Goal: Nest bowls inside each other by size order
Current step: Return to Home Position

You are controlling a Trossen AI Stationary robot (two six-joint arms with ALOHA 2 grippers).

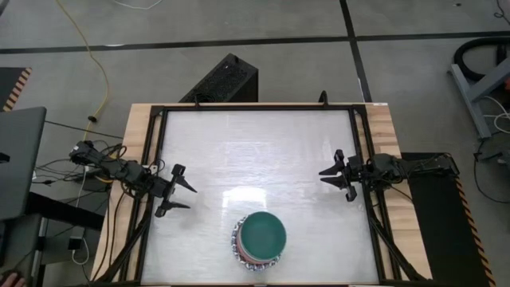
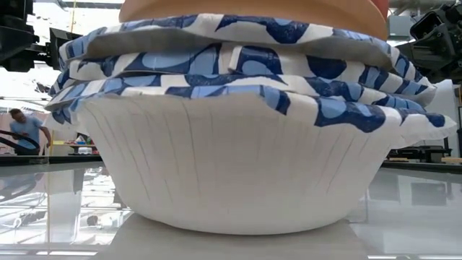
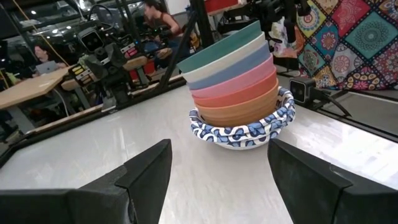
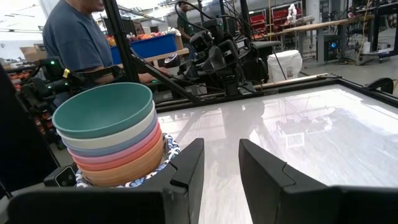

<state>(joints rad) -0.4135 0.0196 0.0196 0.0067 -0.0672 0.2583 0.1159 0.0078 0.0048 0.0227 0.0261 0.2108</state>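
The bowls stand as one nested stack (image 1: 259, 238) near the table's front edge, at its middle. The teal bowl (image 4: 102, 109) is on top, with cream, blue, pink, red and orange bowls below it. They sit in white bowls with blue patterned rims (image 2: 238, 94), the lowest resting by its base on the table. The stack also shows in the left wrist view (image 3: 239, 87). My left gripper (image 1: 180, 191) is open and empty at the table's left side. My right gripper (image 1: 339, 177) is open and empty at the right side.
A dark frame (image 1: 255, 108) runs round the white tabletop. A black box (image 1: 223, 80) stands beyond the far edge. A small camera (image 3: 303, 91) sits at the table's front edge beside the stack. People (image 4: 78, 37) stand in the room beyond the table.
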